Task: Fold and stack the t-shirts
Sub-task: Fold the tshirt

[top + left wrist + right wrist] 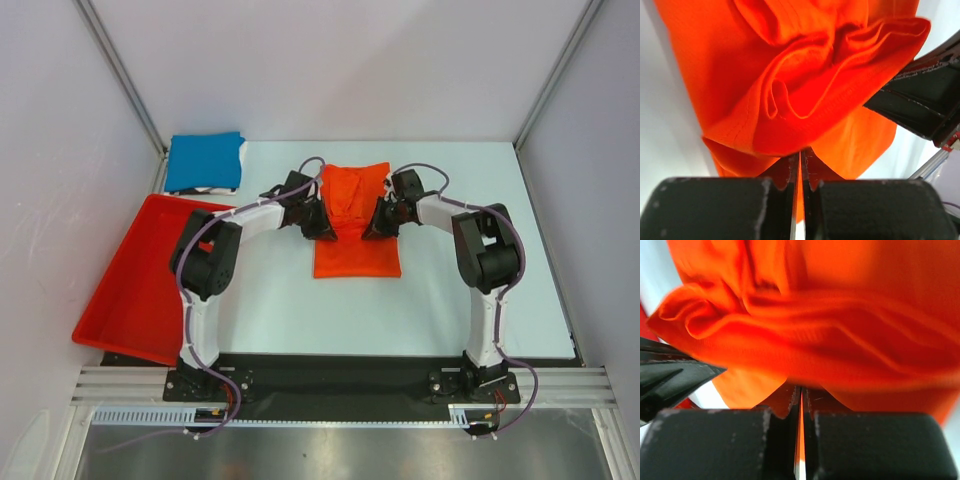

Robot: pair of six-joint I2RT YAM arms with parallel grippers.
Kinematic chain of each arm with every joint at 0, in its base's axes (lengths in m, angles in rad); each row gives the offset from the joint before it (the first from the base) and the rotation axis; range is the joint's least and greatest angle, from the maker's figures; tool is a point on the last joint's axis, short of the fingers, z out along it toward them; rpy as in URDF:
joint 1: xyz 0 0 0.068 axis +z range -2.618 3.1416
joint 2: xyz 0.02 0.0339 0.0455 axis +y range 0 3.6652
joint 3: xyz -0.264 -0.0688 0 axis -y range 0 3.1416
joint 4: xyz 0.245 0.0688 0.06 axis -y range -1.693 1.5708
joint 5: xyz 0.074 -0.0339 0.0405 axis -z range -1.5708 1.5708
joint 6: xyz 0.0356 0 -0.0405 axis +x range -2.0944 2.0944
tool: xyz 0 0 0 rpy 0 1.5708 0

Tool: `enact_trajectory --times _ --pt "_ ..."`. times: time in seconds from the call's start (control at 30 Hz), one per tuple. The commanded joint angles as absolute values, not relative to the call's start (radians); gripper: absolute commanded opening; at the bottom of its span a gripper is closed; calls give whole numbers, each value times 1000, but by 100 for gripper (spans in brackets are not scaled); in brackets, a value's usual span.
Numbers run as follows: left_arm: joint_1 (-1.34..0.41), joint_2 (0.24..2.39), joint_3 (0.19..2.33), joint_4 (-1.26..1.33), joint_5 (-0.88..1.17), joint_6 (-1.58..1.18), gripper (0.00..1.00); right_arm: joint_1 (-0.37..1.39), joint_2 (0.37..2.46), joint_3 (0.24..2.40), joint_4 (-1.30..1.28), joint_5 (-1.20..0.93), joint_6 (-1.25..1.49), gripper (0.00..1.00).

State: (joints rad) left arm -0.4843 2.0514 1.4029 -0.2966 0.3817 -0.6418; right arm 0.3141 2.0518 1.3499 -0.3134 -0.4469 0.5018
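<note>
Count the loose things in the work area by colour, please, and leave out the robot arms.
orange t-shirt: 1
blue t-shirt: 1
red tray: 1
white t-shirt: 1
Total: 4

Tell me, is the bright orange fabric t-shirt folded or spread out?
Partly folded: the orange t-shirt lies as a narrow strip, its middle bunched where the left gripper and right gripper pinch it.
</note>
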Motion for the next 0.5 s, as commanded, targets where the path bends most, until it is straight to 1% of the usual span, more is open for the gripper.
enact_trajectory --times 0.0,0.17,0.3,0.43,0.47 --pt "-448 2078 1457 -224 455 -621 6 292 2094 1422 -209 -502 564 0" --pt "-405 2163 1540 -213 485 -618 6 233 2160 1489 -184 -555 618 0" --pt "-384 2223 1600 -206 509 -638 7 183 2207 1483 -137 -592 676 0" --pt "-373 2275 1683 -268 492 -603 7 123 2246 1479 -87 -627 736 0" --pt "-373 2278 1719 -317 488 -574 7 106 2247 1483 -89 -650 739 0"
